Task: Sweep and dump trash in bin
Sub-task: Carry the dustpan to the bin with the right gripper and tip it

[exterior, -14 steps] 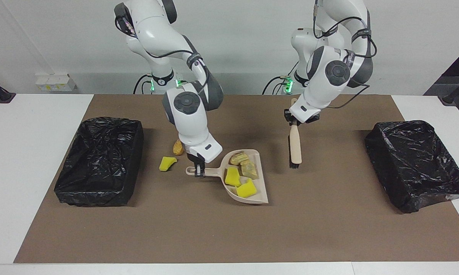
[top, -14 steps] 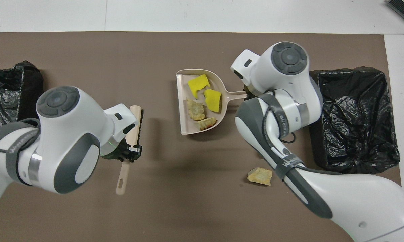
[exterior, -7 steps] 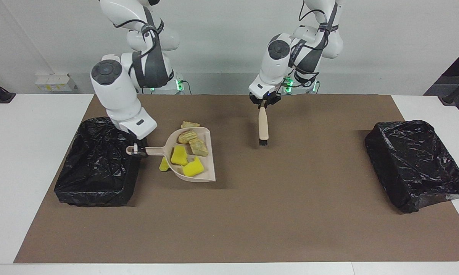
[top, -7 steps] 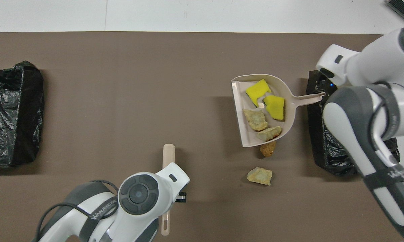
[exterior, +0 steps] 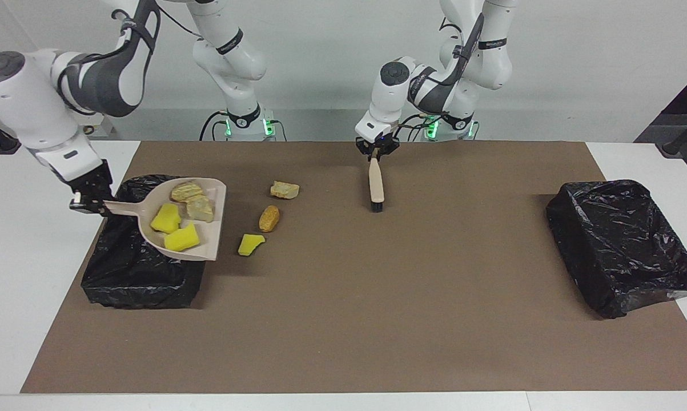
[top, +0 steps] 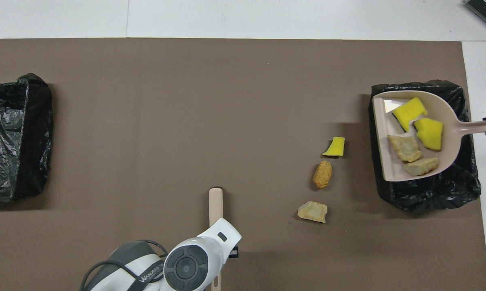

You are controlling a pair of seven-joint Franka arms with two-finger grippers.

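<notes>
- The right gripper (exterior: pixel 89 204) is pinching the end of the dustpan (exterior: pixel 206 251) handle and holds the pan raised over the bin (exterior: pixel 132 279) at the right arm's end of the bench (exterior: pixel 343 342).
- Four pieces of trash ride in the pan: two yellow chunks (exterior: pixel 173 228) toward its back wall and two tan lumps (exterior: pixel 193 200) beside them. The pan looks roughly level, so nothing is sliding out yet.
- Three pieces lie loose on the mat beside that bin — a yellow scrap (exterior: pixel 250 244), an orange lump (exterior: pixel 269 218) and a tan rock (exterior: pixel 284 189), the rock nearest the robots.
- The left gripper (exterior: pixel 376 153) has its jaws pressed onto the brush (exterior: pixel 376 185) handle; the brush rests bristles-down on the mat near the robots' edge, waiting.
- A second bin (exterior: pixel 623 245) sits at the left arm's end, well apart from everything.
- Handling, as I judge it: the yellow chunks look spongy and light, likely to bounce or catch on the pan lip; the tan and orange pieces look stiff and a bit heavier, and should tumble out first once the pan tips.
- None suits pinching — better pushed broadside by the bristles into the pan's open edge.
- A long handle gripped at its end can twist under load, so tipping slowly seems wise.
</notes>
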